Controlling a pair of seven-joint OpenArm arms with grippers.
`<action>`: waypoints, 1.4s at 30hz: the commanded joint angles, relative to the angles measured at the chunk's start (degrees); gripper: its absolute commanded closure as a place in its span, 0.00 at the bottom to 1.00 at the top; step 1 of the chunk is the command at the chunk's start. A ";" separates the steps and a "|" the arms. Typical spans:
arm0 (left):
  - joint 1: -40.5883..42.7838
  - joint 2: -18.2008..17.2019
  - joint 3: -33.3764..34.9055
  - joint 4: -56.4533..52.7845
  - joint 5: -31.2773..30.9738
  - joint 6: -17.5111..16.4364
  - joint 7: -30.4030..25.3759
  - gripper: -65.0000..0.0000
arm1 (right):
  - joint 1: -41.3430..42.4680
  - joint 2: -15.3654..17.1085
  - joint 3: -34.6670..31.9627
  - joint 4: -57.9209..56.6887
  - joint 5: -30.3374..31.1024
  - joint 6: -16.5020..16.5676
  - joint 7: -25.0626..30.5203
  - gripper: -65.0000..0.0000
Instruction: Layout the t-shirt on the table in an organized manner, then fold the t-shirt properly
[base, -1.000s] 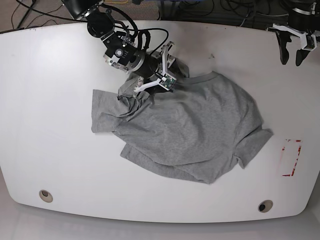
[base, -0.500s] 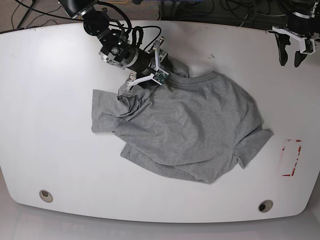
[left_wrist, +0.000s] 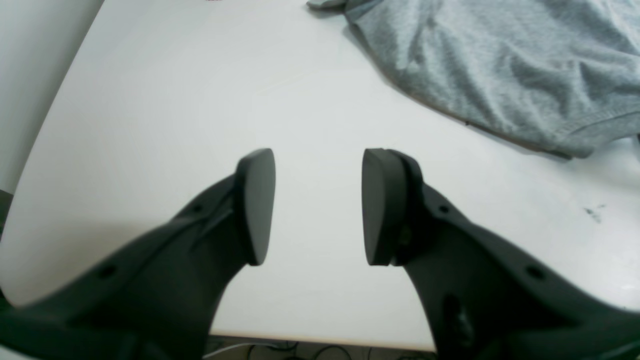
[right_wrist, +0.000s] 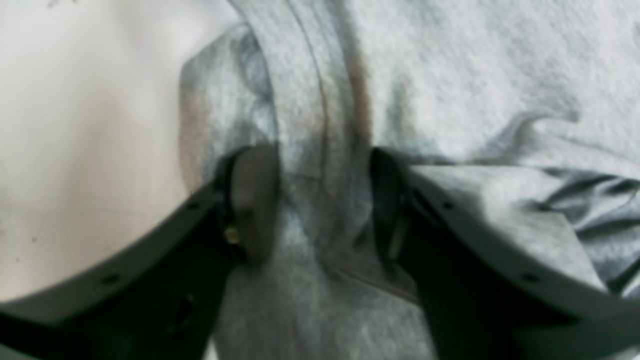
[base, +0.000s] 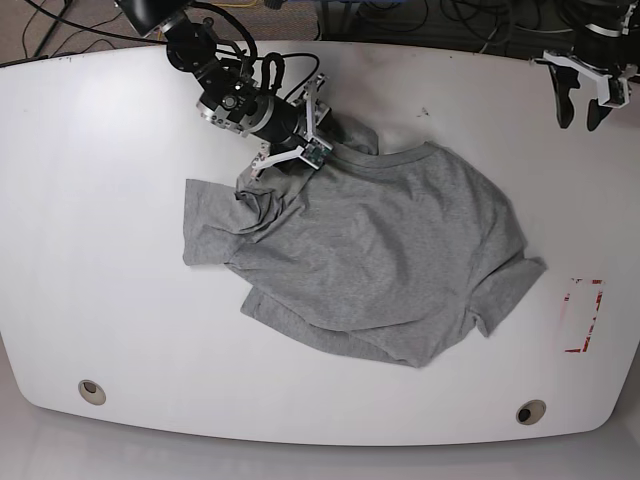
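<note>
Grey t-shirt (base: 380, 260) collar now between narrowing right fingers (right_wrist: 250, 200), grip uncertain; left fingers (left_wrist: 257, 205) apart.

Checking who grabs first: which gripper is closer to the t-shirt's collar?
Right. The right gripper straddles the t-shirt at its collar; the left gripper hangs apart, above bare table.

free: bare table (base: 110, 280) left of t-shirt (base: 380, 260) | obstacle: right tool (base: 318, 130) at collar

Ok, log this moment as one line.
right claw: astride t-shirt neck fold, open | left claw: open, empty, above table | shirt: crumpled
</note>
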 joint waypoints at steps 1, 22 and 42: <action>0.49 -0.48 -0.39 0.86 -0.84 0.05 -1.52 0.59 | 0.59 0.27 0.21 0.94 0.37 -0.20 1.14 0.73; 0.84 -0.74 2.07 0.86 -0.75 0.05 -0.64 0.58 | 0.59 0.27 0.92 9.91 0.37 -0.29 0.96 1.00; -0.65 -2.94 14.65 1.21 -0.75 -0.12 6.57 0.58 | 4.28 -2.54 9.44 18.26 0.81 0.24 1.05 1.00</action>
